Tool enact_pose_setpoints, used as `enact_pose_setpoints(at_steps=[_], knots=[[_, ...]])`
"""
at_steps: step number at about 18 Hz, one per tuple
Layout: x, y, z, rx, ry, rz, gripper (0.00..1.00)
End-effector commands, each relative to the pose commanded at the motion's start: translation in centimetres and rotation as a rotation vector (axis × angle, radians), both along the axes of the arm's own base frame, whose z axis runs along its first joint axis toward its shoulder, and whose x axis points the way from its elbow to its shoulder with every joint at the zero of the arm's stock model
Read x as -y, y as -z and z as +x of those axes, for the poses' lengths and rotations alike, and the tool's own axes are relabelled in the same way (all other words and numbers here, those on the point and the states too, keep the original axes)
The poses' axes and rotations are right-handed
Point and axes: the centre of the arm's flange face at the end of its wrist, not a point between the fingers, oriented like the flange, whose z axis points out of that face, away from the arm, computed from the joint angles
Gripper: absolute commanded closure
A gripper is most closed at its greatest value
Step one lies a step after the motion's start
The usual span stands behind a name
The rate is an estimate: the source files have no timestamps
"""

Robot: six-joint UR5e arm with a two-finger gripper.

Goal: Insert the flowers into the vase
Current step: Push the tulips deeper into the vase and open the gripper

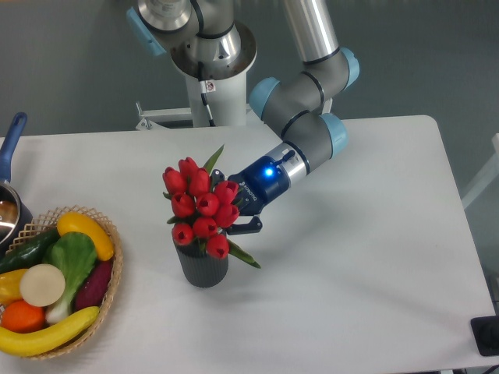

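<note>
Claw [235, 212] pinching red tulips [198, 204] by the stems, buds massed over the mouth of the ribbed grey vase [202, 266], right of the produce basket [108, 282].
</note>
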Motion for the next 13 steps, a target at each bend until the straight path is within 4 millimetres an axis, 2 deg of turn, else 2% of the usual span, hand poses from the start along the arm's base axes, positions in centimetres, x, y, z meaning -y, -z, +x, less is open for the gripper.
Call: enact_pose_setpoints(at_steps=[2, 5, 9, 11, 13], knots=[[0.03, -0.05, -0.11, -0.006, -0.001, 0.003, 0.47], [0.02, -0.17, -0.14, -0.013, -0.001, 0.005, 0.27], [0.2, -0.17, -0.12, -0.017, -0.004, 0.007, 0.15], [0.21, -0.32, -0.1, -0.02, -0.004, 0.008, 0.02], [0.24, -0.71, -0.04, -0.038, -0.004, 0.017, 0.0]])
